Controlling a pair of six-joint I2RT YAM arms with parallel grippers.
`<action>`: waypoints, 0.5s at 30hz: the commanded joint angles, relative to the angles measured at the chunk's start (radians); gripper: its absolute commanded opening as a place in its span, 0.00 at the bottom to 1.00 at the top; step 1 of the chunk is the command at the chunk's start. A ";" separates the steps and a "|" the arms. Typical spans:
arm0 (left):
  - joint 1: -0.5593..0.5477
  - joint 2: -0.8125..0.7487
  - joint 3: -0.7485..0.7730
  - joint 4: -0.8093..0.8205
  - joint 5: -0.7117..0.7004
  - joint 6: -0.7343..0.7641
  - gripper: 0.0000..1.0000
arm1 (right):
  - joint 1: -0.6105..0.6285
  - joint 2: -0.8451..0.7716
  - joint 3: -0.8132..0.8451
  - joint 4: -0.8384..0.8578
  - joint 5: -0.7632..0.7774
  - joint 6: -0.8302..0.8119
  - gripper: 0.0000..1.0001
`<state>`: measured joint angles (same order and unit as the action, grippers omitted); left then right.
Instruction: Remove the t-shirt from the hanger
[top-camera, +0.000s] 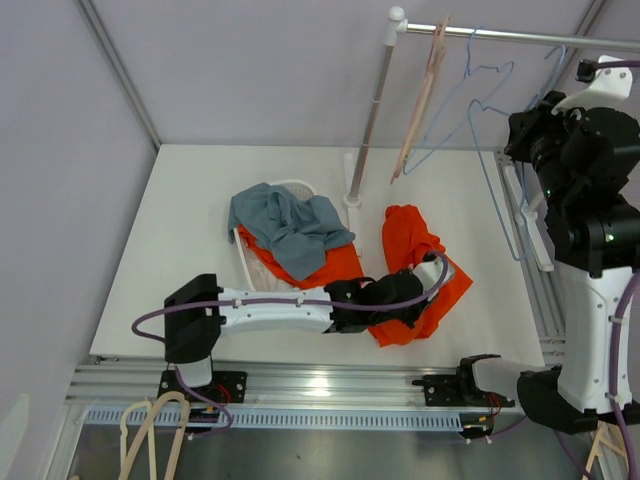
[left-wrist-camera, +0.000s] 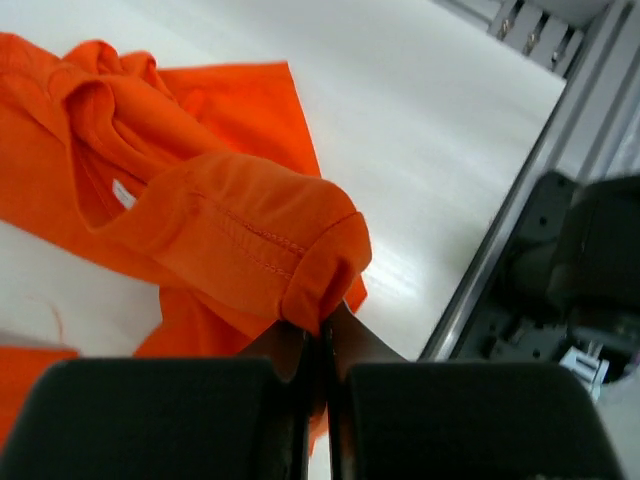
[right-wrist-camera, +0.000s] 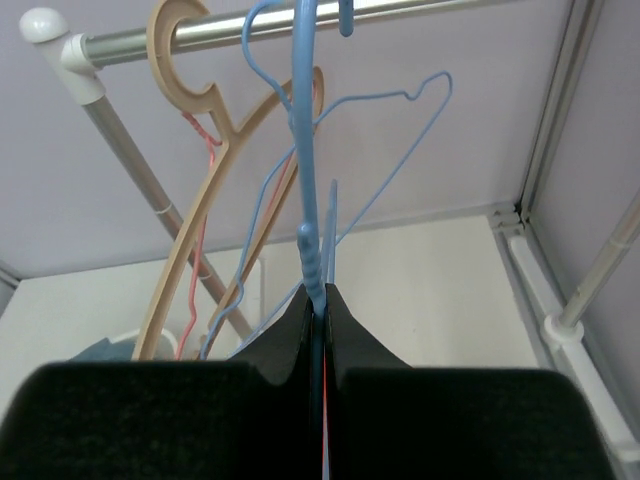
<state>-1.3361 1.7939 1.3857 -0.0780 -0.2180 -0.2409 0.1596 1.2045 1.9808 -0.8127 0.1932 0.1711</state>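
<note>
The orange t-shirt (top-camera: 410, 235) lies crumpled on the white table, off any hanger. My left gripper (top-camera: 420, 295) reaches into it and is shut on a folded sleeve hem; in the left wrist view the gripper (left-wrist-camera: 322, 325) pinches the hem of the t-shirt (left-wrist-camera: 210, 210). My right gripper (top-camera: 524, 140) is raised at the right by the rail. In the right wrist view it (right-wrist-camera: 316, 300) is shut on the neck of a bare blue hanger (right-wrist-camera: 308, 200), whose hook is in front of the metal rail (right-wrist-camera: 420, 8).
A white basket (top-camera: 246, 266) holds grey-blue (top-camera: 285, 225) and orange clothes beside the rack pole (top-camera: 368, 120). A wooden hanger (right-wrist-camera: 190, 230), a pink one (right-wrist-camera: 200, 255) and a blue wire one (right-wrist-camera: 400, 150) hang on the rail. Wooden hangers (top-camera: 150, 430) lie below the near edge.
</note>
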 joint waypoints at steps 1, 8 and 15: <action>-0.066 -0.166 -0.046 0.054 -0.070 0.040 0.01 | -0.003 0.069 0.003 0.177 0.009 -0.100 0.00; -0.078 -0.441 -0.094 -0.072 -0.138 0.089 0.01 | -0.003 0.168 0.144 0.130 0.101 -0.145 0.00; 0.127 -0.623 0.033 -0.198 -0.066 0.095 0.01 | -0.003 0.193 0.102 0.208 0.166 -0.188 0.00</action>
<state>-1.2903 1.2152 1.3361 -0.2276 -0.2893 -0.1787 0.1596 1.4002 2.0575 -0.6933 0.3058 0.0307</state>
